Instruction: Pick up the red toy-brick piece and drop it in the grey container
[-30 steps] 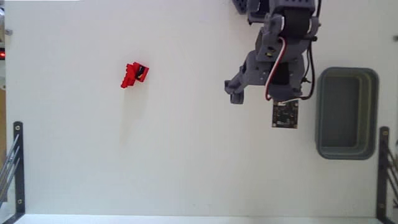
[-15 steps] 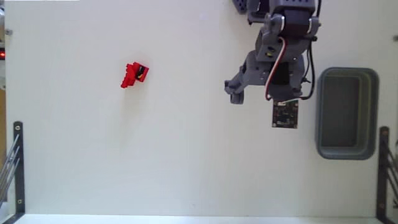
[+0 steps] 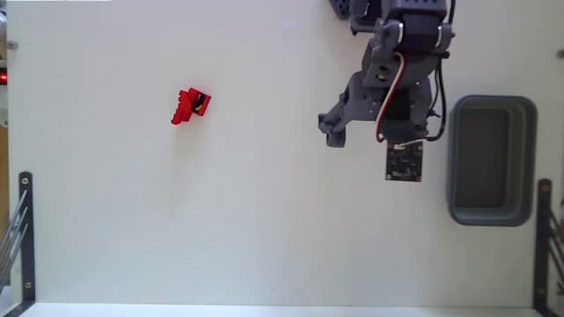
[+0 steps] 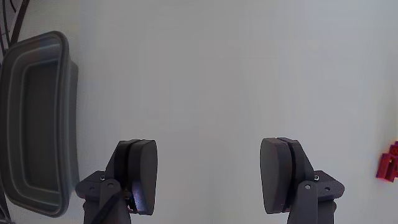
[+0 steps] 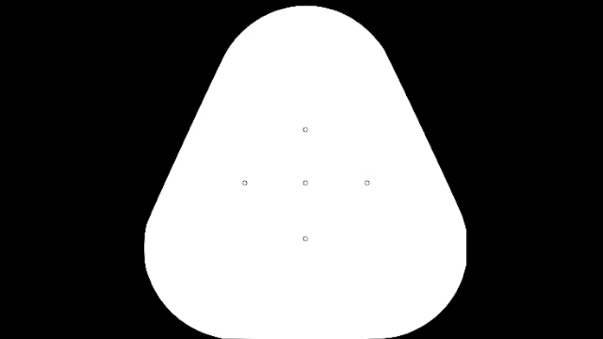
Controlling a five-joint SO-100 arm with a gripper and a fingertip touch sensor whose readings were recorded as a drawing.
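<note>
1. The jaws stand wide apart and hold nothing; in the wrist view the two dark fingers [image 4: 138,174] rise from the bottom edge with bare surface between them. The gripper [image 4: 208,174] hangs above the white surface [image 3: 264,220], and how high cannot be told.
2. Just outward, in the fixed view, the arm [image 3: 392,84] reaches in from the top edge, with a small circuit board [image 3: 404,162] and a red-and-white wire on its lower part.
3. The grey container [image 3: 490,158] lies just to the right of the arm in the fixed view, and at the left edge in the wrist view. It looks empty, with a thick rim and a darker inside.
4. The red toy-brick piece [image 3: 189,106] lies well apart from the jaws, far to the left in the fixed view, alone on the surface. In the wrist view only a sliver of it shows at the right edge.
5. Handling, as a judgement: the piece is hard plastic, very light and stiff, so it should not deform, but it may skid or tip if one finger touches first. Its blocky, irregular outline suggests closing across its two flattest opposite faces, near the middle, with the fingers set low to the surface.
6. The task looks barely begun: the piece is not yet reached.
</note>
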